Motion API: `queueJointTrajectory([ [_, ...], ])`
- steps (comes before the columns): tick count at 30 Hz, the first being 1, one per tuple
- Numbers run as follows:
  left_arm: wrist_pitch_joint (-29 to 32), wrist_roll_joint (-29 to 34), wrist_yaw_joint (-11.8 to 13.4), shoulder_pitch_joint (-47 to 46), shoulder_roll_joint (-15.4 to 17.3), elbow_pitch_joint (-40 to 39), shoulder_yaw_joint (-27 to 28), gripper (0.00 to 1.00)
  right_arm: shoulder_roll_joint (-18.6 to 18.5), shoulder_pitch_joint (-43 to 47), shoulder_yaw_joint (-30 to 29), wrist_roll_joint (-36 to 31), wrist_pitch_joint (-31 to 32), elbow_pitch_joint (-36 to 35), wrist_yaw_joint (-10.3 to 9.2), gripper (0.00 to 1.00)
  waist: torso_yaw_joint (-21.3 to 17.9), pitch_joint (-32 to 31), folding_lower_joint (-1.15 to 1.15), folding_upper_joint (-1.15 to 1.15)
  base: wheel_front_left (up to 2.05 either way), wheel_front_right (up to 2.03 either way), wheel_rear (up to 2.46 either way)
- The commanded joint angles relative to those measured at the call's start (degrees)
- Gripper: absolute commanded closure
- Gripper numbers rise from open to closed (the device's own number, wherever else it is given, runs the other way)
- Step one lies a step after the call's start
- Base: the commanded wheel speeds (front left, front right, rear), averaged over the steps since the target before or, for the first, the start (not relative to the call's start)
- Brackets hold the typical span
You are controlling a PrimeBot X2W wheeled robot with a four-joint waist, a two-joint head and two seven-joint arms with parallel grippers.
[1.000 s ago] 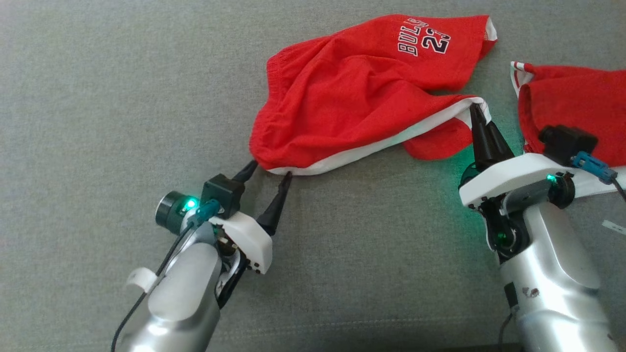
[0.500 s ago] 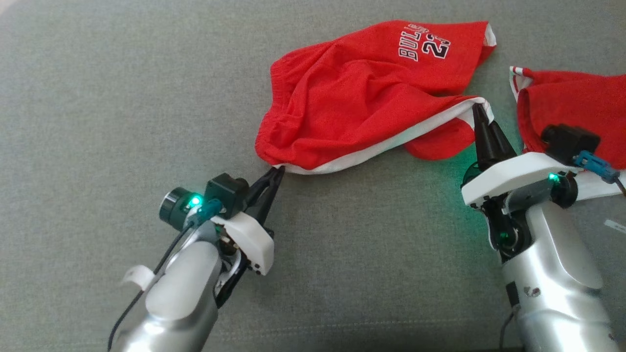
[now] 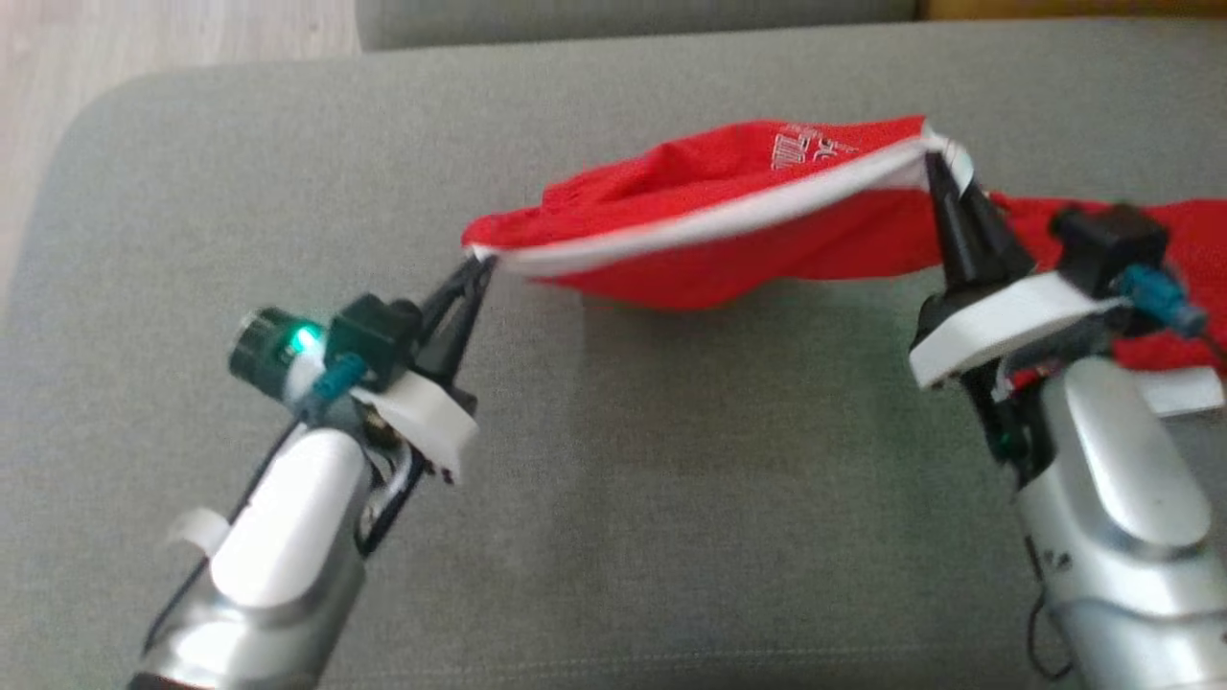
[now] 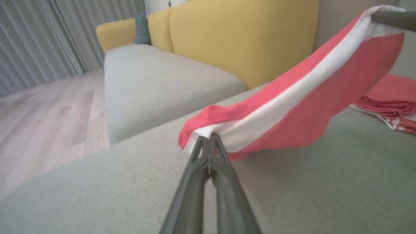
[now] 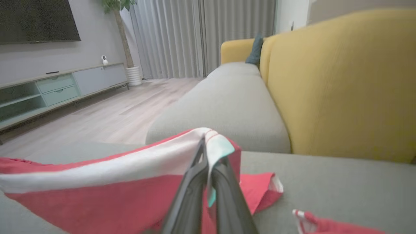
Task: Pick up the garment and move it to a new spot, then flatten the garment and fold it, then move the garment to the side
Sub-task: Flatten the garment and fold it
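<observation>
Garment, head view: red with a white band, strung in the air between both pincers and sagging in the middle above the grey sofa seat.
Head view, left pincer: fingers together, clamped on the left end of the white band.
Head view, right pincer: fingers together, clamped on the band's right end, higher up that view.
Head view, second red cloth: lying on the seat just past the right pincer.
Left wrist view: fingertips pinched shut on the white hem; the garment rises away to the upper right, clear of the seat, with a yellow backrest behind.
Right wrist view: fingers closed on the white corner; the garment stretches off to the left.
</observation>
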Motion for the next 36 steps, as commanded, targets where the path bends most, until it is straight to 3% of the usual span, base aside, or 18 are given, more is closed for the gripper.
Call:
queueJointTrajectory([
  [1, -0.1, 0.5, 0.6, -4.1, 1.8, -2.4, 2.4, 1.00, -0.4, -3.6, 1.1, -0.4, -0.4, -2.6, -0.04, 1.00, -0.2, -1.3, 0.00, 0.00, 0.00, 0.00, 0.00],
  [9, 4.6, 2.0, 2.3, -11.1, 5.8, -13.3, 4.7, 1.00, -4.4, -9.8, 2.2, -5.0, 0.9, -8.9, -0.04, 1.00, -1.2, -6.6, 0.00, 0.00, 0.00, 0.00, 0.00],
  [16, 10.4, 1.8, 4.8, -12.6, 8.7, -25.7, 7.9, 1.00, -6.3, -12.1, 1.2, -4.4, 4.7, -16.2, -0.04, 1.00, -2.4, -9.9, 0.00, 0.00, 0.00, 0.00, 0.00],
  [24, 20.1, 0.6, 3.5, -11.1, 12.6, -37.5, 8.0, 1.00, -7.6, -9.1, 1.8, -2.0, 12.7, -25.6, -0.04, 1.00, -3.4, -9.9, 0.00, 0.00, 0.00, 0.00, 0.00],
  [30, 24.4, -1.8, 1.2, -14.9, 13.8, -35.9, 7.9, 1.00, -7.9, -13.7, 4.1, -0.2, 16.2, -23.7, -0.04, 1.00, -4.1, -4.5, 0.00, 0.00, 0.00, 0.00, 0.00],
  [36, 22.5, -2.6, -0.7, -27.3, 13.3, -24.2, 7.4, 1.00, -7.3, -28.0, 7.9, 2.2, 13.7, -11.8, -0.04, 1.00, -4.4, 6.0, 0.00, 0.00, 0.00, 0.00, 0.00],
])
